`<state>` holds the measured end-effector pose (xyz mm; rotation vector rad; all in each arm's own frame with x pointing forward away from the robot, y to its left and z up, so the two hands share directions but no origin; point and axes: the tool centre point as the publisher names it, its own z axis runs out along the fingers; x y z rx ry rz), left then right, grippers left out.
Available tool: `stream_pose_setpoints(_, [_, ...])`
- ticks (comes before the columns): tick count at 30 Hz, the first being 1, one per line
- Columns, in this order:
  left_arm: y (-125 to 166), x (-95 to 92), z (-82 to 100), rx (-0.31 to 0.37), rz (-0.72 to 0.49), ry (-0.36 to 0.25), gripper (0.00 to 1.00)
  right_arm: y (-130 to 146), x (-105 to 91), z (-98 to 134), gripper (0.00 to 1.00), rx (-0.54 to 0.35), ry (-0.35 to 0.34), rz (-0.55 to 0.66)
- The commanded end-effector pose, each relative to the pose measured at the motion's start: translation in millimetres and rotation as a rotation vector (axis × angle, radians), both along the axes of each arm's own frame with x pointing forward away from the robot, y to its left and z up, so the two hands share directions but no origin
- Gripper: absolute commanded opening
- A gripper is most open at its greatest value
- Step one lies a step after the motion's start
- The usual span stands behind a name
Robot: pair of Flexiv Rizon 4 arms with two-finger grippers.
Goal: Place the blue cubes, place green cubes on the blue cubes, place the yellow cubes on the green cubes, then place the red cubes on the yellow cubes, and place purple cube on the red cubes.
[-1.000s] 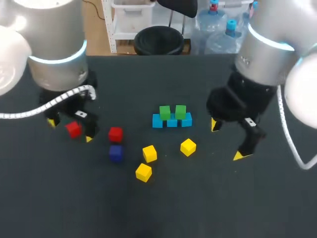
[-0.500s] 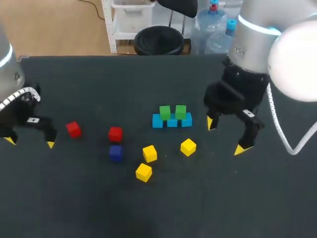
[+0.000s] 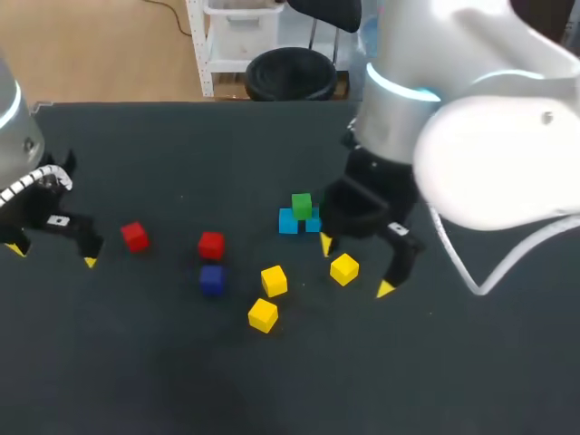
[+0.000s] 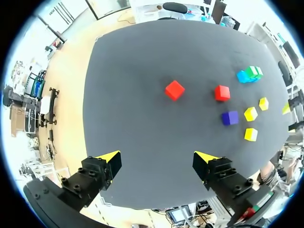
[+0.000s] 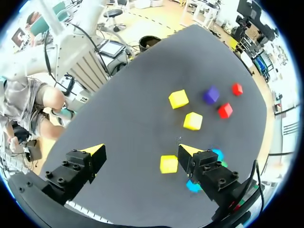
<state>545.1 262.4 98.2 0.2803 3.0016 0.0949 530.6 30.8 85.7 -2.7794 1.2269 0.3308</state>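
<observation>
A row of blue cubes (image 3: 288, 222) sits mid-table with a green cube (image 3: 302, 205) on top; my right arm hides the row's right end. My right gripper (image 3: 355, 267) hangs open just in front of it, high over one yellow cube (image 3: 343, 269), which appears between the fingers close to one fingertip (image 5: 187, 151). Two more yellow cubes (image 3: 274, 280) (image 3: 263, 314) lie to the left. Farther left lie the purple cube (image 3: 212, 279) and two red cubes (image 3: 211, 245) (image 3: 135, 236). My left gripper (image 3: 53, 256) is open at the table's left edge, holding nothing.
The black tabletop (image 3: 181, 381) is bare along the front and at the back. In the left wrist view the cubes lie well ahead of the left gripper (image 4: 156, 159), the nearest being a red cube (image 4: 175, 90).
My right arm has swung left and forward, over the yellow cube, and now covers part of the blue and green stack. My left arm drew back from the red cube to the left edge.
</observation>
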Motion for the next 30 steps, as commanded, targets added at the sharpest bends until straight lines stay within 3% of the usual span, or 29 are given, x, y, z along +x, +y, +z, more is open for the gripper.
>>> stream_pose_setpoints(1, [3, -4.8, 1.2, -0.01, -0.009, -0.009, 1.0, 24, 9.6, -9, 1.0, -0.03, 0.025, 0.011])
stream_pose_setpoints(7, [3, -4.8, 1.2, -0.01, -0.009, -0.009, 1.0, 53, 10.1, -21, 1.0, -0.021, 0.04, -0.02])
stream_pose_setpoints(14, [3, -4.8, 1.2, -0.01, -0.009, -0.009, 1.0, 79, 13.0, -36, 1.0, -0.058, 0.005, -0.054])
stream_pose_setpoints(19, [3, -4.8, 1.2, -0.01, -0.009, -0.009, 1.0, 84, 17.5, -46, 1.0, -0.118, -0.028, -0.115])
stream_pose_setpoints(30, [3, -4.8, 1.2, -0.01, -0.009, -0.009, 1.0, 84, 35.6, -64, 1.0, -0.135, -0.029, -0.195])
